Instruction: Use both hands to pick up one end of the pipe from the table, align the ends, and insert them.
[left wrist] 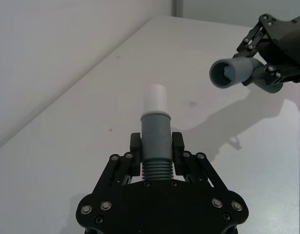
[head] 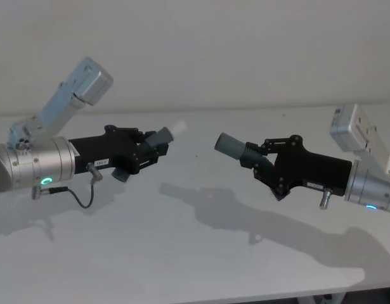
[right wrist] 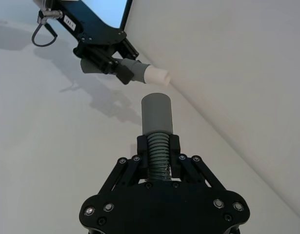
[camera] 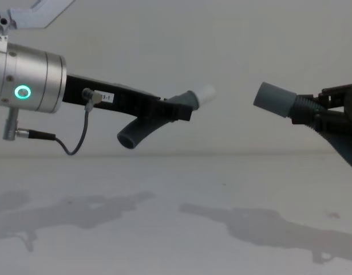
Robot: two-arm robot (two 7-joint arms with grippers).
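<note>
Both pipe pieces hang in the air above the table. My left gripper is shut on the piece with the white plug tip; that tip points toward the right and the piece's bent tail droops below the jaws. On the other side, my right gripper is shut on the ribbed piece with the wide grey collar. The collar's open mouth faces the plug tip. A clear gap separates the two ends, and the white tip sits slightly higher than the collar.
A plain pale wall rises behind the table's far edge. A thin cable loops under the left wrist. The table's near edge runs along the bottom of the head view.
</note>
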